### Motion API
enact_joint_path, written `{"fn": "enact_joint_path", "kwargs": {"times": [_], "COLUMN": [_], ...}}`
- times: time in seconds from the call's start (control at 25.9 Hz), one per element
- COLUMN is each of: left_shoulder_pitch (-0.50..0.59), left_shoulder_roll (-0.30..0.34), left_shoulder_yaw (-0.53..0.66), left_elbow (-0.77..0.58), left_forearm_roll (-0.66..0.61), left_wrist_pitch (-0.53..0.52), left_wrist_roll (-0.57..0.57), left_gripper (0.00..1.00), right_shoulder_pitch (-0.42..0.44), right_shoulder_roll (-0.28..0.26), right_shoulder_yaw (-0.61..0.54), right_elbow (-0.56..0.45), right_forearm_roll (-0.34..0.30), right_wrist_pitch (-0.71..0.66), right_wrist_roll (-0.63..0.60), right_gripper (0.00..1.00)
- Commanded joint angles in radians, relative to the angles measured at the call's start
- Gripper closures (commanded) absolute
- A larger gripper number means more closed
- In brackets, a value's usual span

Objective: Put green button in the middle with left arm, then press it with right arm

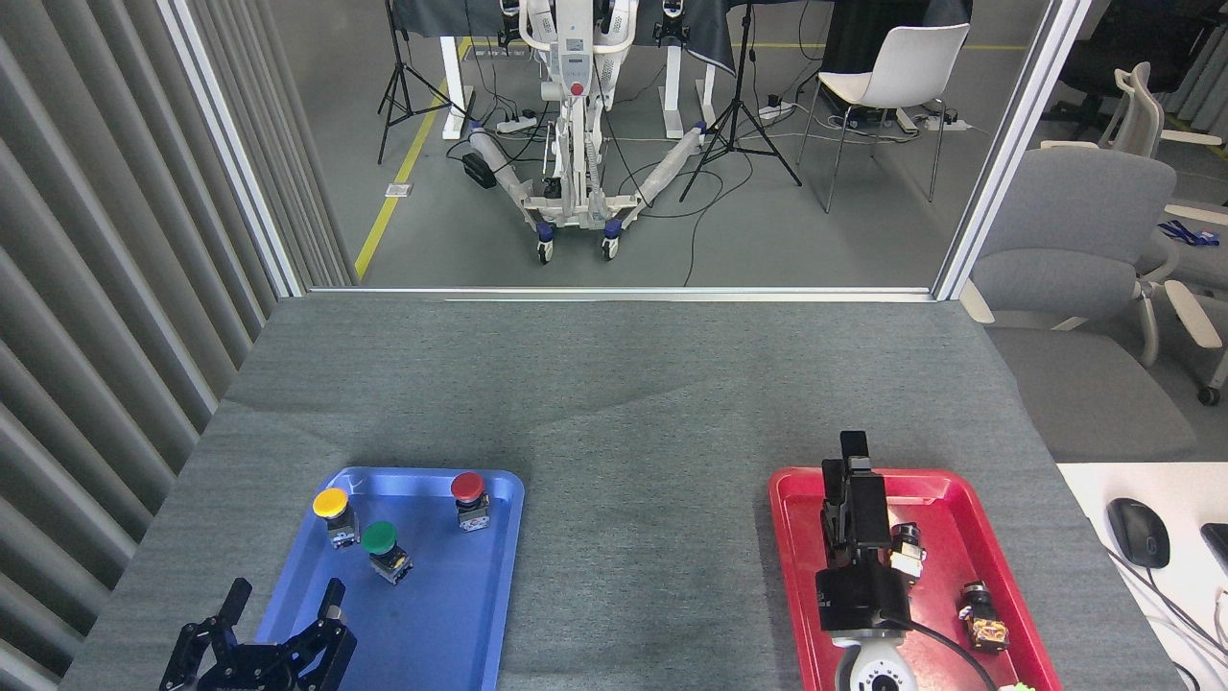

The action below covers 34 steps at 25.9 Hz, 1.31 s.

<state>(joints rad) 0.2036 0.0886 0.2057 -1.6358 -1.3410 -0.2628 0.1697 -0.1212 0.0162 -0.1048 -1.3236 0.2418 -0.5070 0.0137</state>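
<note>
Head view, left to right. The left gripper (284, 607) sits at the 7 o'clock corner of the table, its 2 fingers spread wide and holding nothing, fingertips pointing toward 12 o'clock over the near left edge of the blue tray (460, 633). The green button (381, 540) stands upright in that tray, just beyond the fingertips at about 1 o'clock from them, not yet on the bare grey cloth of the middle (643, 499). The yellow button (331, 505) stands just beside it at its 10 o'clock; the red button (468, 489) lies farther off at its 2 o'clock.

Risk: with the yellow button so close, a wide-spread finger could knock it over or trap both caps during the approach. A grip on the rounded cap alone, judged slippery, could let the switch block tilt or drop.

The right gripper (852, 451) rises from the red tray (796, 576) at 5 o'clock, forearm upright, fingers pointing to 12 o'clock. It is seen edge-on, so whether it is spread or closed cannot be told; nothing appears between its fingers. 2 small dark parts (983, 614) lie in the red tray.
</note>
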Motion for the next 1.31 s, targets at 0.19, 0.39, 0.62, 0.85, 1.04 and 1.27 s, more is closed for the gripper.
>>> {"fn": "enact_joint_path", "kwargs": {"times": [0.19,0.39,0.62,0.85,1.04,1.27], "left_shoulder_pitch": [0.013,0.016,0.020,0.017,0.060,0.060], "left_shoulder_roll": [-0.003,0.002,0.002,0.003,0.033,0.045], "left_shoulder_yaw": [0.001,-0.002,-0.002,-0.006,-0.005,-0.002], "left_elbow": [-0.019,-0.029,-0.018,0.034,0.050,0.056], "left_forearm_roll": [0.000,-0.003,-0.014,-0.020,-0.020,-0.017], "left_wrist_pitch": [-0.009,-0.019,-0.026,-0.029,-0.047,-0.052], "left_wrist_roll": [0.057,0.151,0.145,0.146,0.146,0.142], "left_gripper": [0.00,0.00,0.01,0.01,0.01,0.01], "right_shoulder_pitch": [0.005,0.005,0.009,0.018,0.026,0.034], "right_shoulder_roll": [-0.047,-0.056,-0.067,-0.067,-0.068,-0.070], "right_shoulder_yaw": [0.004,0.008,0.008,0.005,0.004,0.004], "right_elbow": [-0.016,-0.026,-0.042,-0.060,-0.060,-0.060], "right_forearm_roll": [0.803,0.935,1.099,1.199,1.202,1.205], "right_wrist_pitch": [0.260,0.300,0.301,0.304,0.304,0.320], "right_wrist_roll": [-0.008,-0.015,-0.057,-0.081,-0.081,-0.081], "right_gripper": [0.00,0.00,0.00,0.00,0.00,0.00]}}
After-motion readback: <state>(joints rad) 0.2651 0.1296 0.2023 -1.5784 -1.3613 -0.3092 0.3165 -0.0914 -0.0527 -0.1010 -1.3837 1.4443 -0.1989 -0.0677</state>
